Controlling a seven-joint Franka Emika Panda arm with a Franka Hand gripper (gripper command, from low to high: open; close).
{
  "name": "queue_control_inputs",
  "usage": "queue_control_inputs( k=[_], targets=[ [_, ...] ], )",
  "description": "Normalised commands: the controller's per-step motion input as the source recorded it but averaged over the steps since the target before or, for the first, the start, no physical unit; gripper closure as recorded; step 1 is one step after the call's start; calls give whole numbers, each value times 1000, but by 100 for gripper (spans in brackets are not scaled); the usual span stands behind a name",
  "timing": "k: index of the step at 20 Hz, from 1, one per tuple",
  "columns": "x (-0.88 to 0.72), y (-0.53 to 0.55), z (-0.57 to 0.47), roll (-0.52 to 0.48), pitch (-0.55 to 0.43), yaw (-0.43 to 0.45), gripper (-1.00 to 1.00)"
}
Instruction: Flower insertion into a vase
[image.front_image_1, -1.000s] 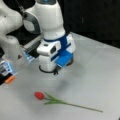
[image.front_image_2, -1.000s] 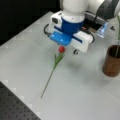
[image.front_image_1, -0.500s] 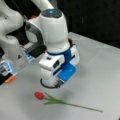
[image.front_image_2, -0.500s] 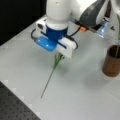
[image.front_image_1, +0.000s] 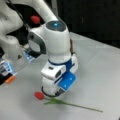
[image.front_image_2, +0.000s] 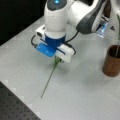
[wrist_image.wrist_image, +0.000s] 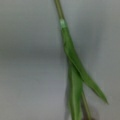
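Front views, left to right. The white arm comes in from the upper left of a front view, bends at the elbow and points its wrist straight down. The gripper (image.front_image_1: 51, 96) sits low at lower centre, just above the grey table (image.front_image_1: 100, 75); its fingers are hidden under the white-and-blue wrist body, so I cannot tell whether they stand wide or narrow, or whether they touch anything.

Flower (image.front_image_1: 62, 102) lies flat on the table along the frame's bottom: red bloom (image.front_image_1: 38, 95) at lower left, just left of the gripper, leaves directly below it, thin green stem running off to the lower right.

In a front view the arm enters from the upper right, and the gripper (image.front_image_2: 58, 58) hangs at centre over the flower's (image.front_image_2: 50, 77) leafy part; the stem trails to the lower left. The bloom is hidden there.

The vase (image.front_image_2: 112, 61) stands upright at the right edge, well apart from the gripper. A green stalk (image.front_image_2: 117, 37) rises from its dark mouth.

Wrist view: only leaves (wrist_image.wrist_image: 75, 75) and stem on grey table, close below.
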Motion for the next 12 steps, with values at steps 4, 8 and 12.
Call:
queue_control_inputs(
  k=[4,8,12],
  targets=[
    [125,5,-168,-76,138,91,-100],
    [108,-59,-94,32,60,40,-100],
    [161,-98,-127,166,-29,-109,-100]
  ],
)
